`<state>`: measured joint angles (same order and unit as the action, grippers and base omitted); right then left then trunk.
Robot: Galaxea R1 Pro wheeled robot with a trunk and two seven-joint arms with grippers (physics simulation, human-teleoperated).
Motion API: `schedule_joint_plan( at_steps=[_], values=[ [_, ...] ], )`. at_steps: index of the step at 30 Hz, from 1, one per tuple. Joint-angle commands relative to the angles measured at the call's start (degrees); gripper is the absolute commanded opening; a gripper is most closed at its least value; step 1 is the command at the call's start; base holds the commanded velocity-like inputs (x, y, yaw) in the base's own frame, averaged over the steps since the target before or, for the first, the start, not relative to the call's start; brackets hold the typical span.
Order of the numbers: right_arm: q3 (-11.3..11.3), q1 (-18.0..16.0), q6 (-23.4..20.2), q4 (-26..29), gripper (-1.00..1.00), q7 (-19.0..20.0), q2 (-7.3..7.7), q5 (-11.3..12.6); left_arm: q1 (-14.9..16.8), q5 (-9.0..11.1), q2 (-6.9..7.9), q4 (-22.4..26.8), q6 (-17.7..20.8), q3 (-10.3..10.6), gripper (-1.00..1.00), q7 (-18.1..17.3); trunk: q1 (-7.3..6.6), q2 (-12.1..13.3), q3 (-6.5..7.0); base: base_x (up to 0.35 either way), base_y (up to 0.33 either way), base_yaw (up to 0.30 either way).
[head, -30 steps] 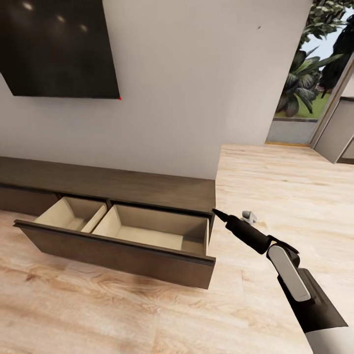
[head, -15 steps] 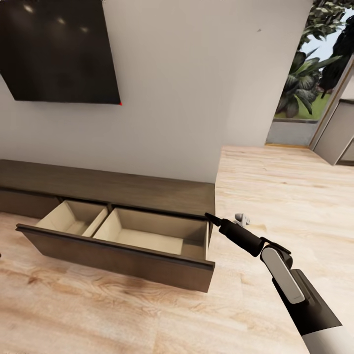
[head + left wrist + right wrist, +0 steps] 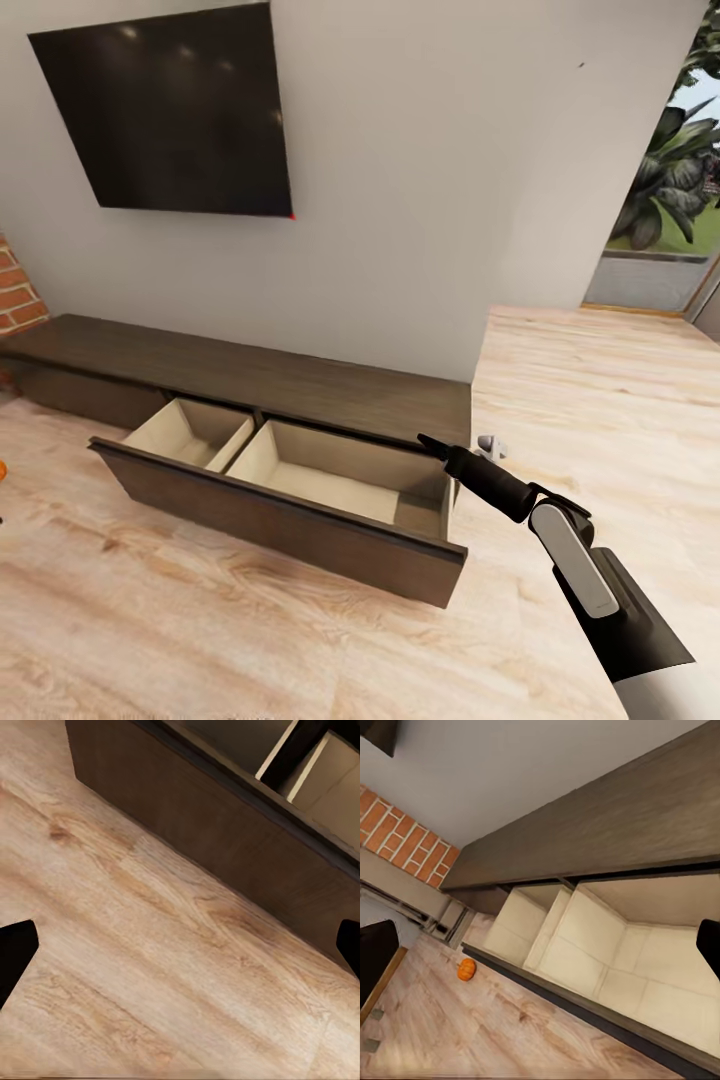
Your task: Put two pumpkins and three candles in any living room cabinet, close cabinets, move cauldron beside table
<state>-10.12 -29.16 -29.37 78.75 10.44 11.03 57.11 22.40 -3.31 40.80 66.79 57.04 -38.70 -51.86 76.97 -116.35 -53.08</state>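
Cabinet [image 3: 300, 375] drawer pulled out, no labels; R tool [image 3: 428, 441] apart (L [image 3: 180, 945] too).

Black wall-mounted flat screen [image 3: 175, 110]: blank, no readable text.
Long dark-brown wooden media cabinet [image 3: 300, 380]: no label, brand or number.
Red brick wall section [image 3: 401, 840]: no sign.
Legible text overall: none.

Dk-brown cabinet [image 3: 300, 385], orange pumpkin [image 3: 466, 970]
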Motion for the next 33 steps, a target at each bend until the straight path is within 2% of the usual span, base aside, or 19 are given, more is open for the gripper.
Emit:
schedule_joint_plan(
  at_steps=[1, 23, 33],
  values=[
    [0.0, 0.0, -0.2, 0.0, 1.0, 0.0, 0.05, 0.2, 0.1, -0.4, -0.04, 0.0, 0.4, -0.1, 1.0, -0.4, -0.01, 0.0, -0.01, 0.0, 0.0, 0.271],
    [-0.1, 0.0, -0.1, -0.1, 1.0, 0.2, 0.05, 0.3, 0.1, -0.6, -0.19, 0.0, 0.4, 0.4, 1.0, -0.4, -0.01, 0.0, 0.26, 0.0, -0.001, 0.279],
    [-0.3, 0.0, -0.1, 0.1, 1.0, 0.2, 0.05, 0.2, 0.1, -0.6, -0.2, 0.0, 0.4, 0.4, 1.0, -0.4, -0.01, 0.0, 0.26, 0.024, -0.116, 0.282]
  ],
)
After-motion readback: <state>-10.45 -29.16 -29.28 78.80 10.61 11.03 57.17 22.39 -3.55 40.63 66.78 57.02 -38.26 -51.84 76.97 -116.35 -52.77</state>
